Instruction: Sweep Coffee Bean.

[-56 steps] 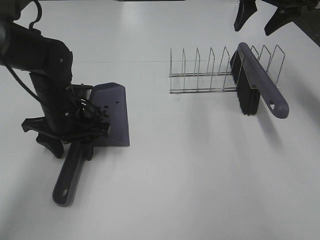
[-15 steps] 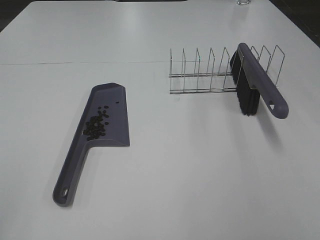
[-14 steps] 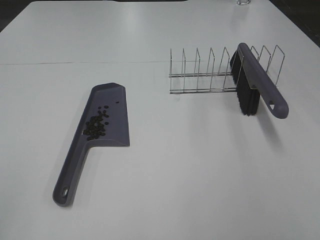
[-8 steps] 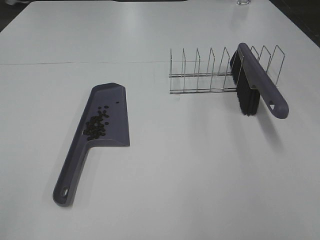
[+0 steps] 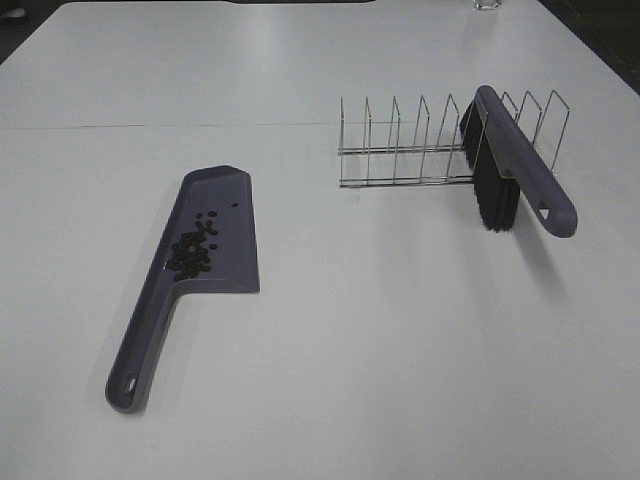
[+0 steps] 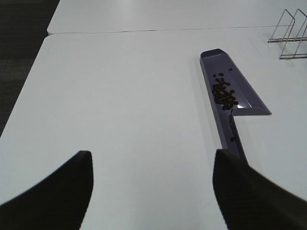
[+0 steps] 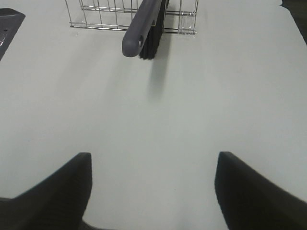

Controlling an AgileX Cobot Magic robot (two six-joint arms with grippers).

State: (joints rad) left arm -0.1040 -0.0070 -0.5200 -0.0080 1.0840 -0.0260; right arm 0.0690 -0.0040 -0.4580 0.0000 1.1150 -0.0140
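Item one: the white desk [image 5: 380, 330], which carries everything I can see from the high camera.

Item two: a flat purple plastic dustpan [image 5: 222, 232] with a long handle, lying on the desk's left half.

Item three: the small dark brown coffee beans [image 5: 192, 252], heaped in the dustpan's blade near where the handle joins, a few strays lying further up the blade. My left wrist camera shows the same heap [image 6: 224, 94].

Item four: a silver wire rack [image 5: 405, 150] standing well apart on the right half.

Item five: a purple-handled brush with black bristles [image 5: 510, 170], propped in the rack, its handle jutting out.

Item six: my left gripper [image 6: 152, 189], fingers spread wide, holding nothing.

Item seven: my right gripper [image 7: 152, 189], fingers likewise apart, empty, above bare desk near the brush.
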